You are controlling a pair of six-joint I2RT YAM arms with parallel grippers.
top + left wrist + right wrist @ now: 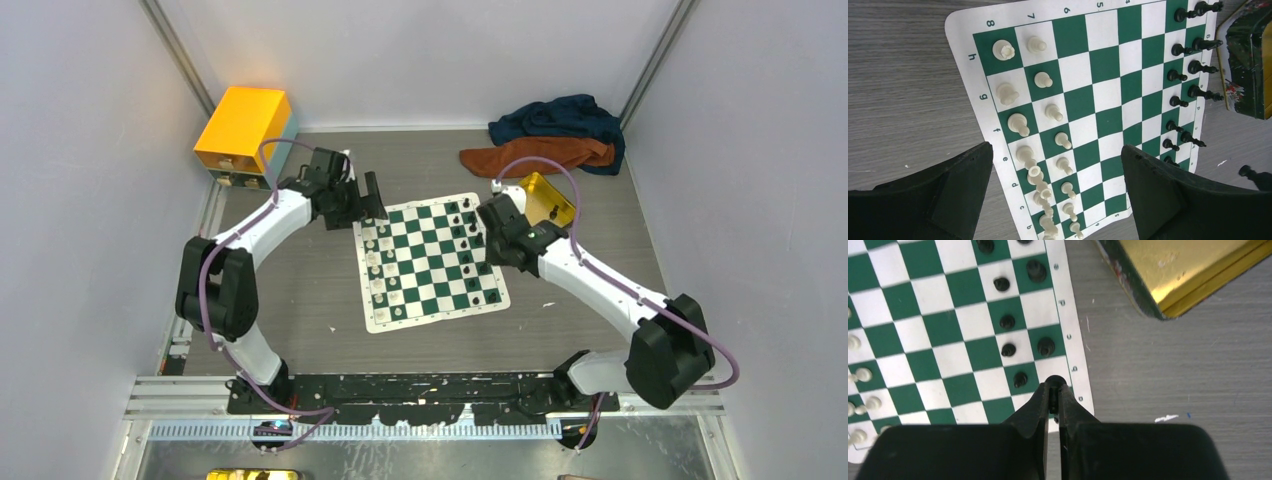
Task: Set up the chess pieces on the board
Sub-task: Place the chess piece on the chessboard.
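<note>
The board [430, 268] lies flat mid-table. Cream-white chess pieces [1018, 123] stand in two files along its left side, and black ones [1178, 75] stand along its right side. My right gripper [1053, 386] is shut on a black piece [1054, 380] whose round top shows between the fingertips. It hangs over the board's right side, beside the black pawns [1008, 321]. In the top view this gripper [490, 250] hangs at the board's right edge. My left gripper [1057, 150] is open and empty above the white pieces, at the board's far left corner [365, 200].
A shallow gold tin [1198, 270] sits just off the board's far right corner [548, 197]. An orange box [243, 135] stands at the back left. Blue and rust cloths [555, 135] are heaped at the back right.
</note>
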